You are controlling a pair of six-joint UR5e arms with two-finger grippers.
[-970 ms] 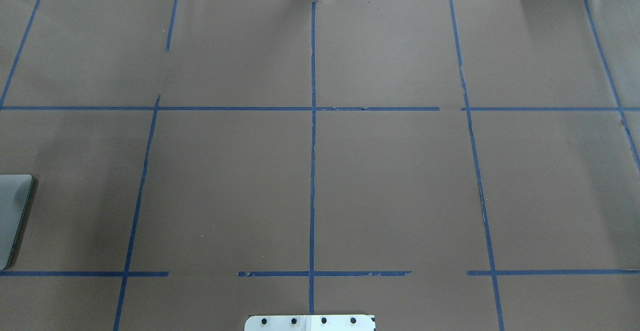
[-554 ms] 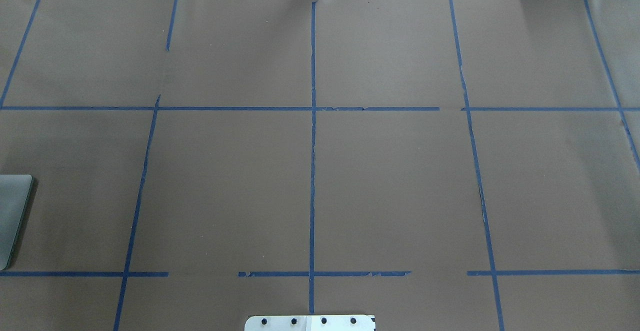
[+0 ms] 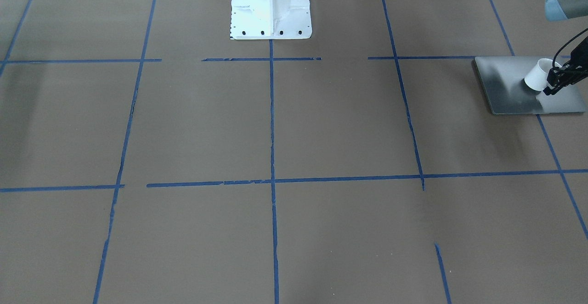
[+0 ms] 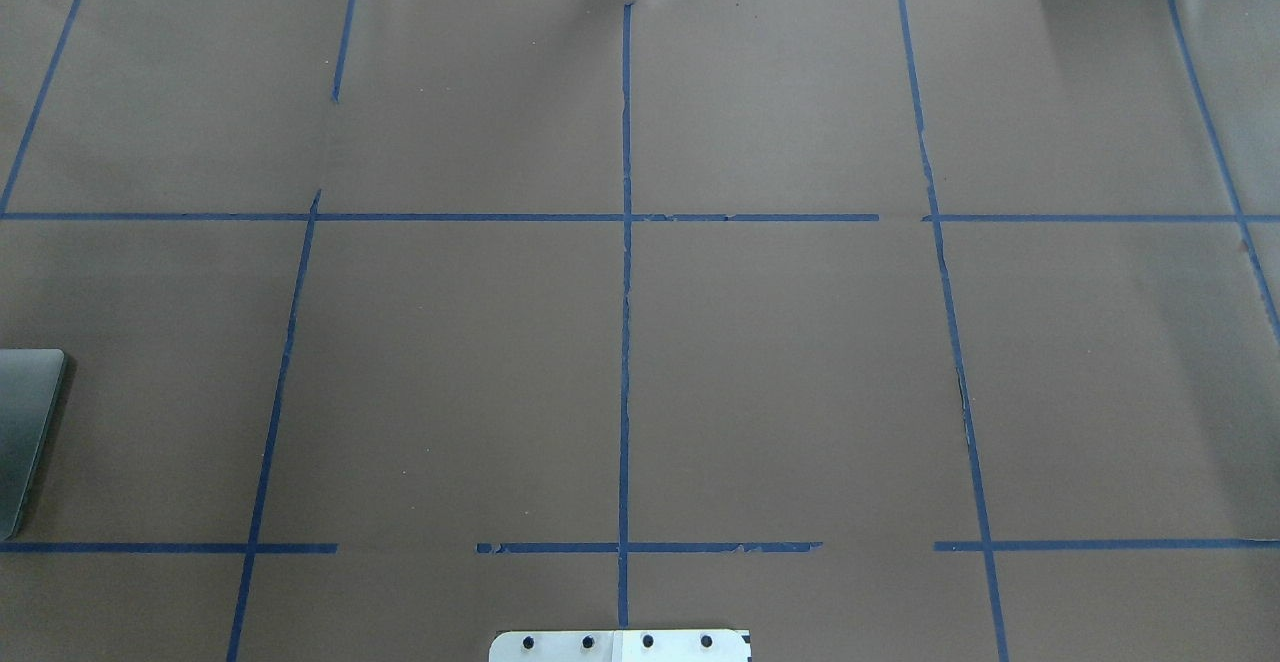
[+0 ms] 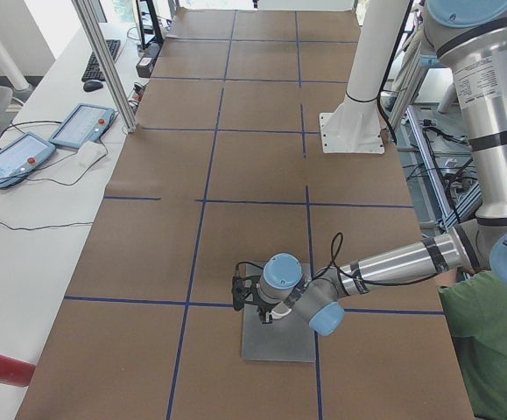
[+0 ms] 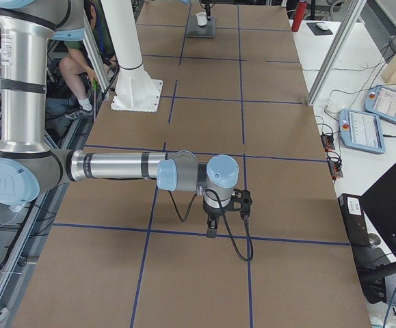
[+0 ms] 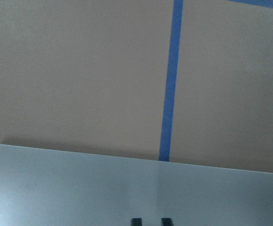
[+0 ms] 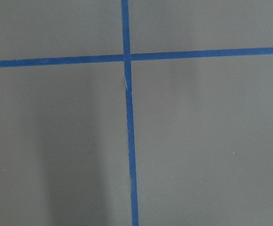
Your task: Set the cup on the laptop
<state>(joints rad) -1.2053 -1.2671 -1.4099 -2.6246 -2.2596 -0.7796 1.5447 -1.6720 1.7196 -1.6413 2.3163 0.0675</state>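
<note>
Toward the desk's (image 3: pixel 321 125) left end, close to the robot's edge, the laptop (image 3: pixel 505 90) is lying flat and closed. Toward the right end, the right gripper (image 6: pixel 211 231) is hanging low over the desk; I cannot tell how wide it is standing. Over the laptop, the left gripper (image 3: pixel 552 85) is pointing down at the cup (image 3: pixel 534 78), on the cup's side facing the left end. Its fingertips (image 7: pixel 136 221) are showing a narrow gap, but I cannot tell whether they are clamping the cup, which is standing upright on the laptop.
</note>
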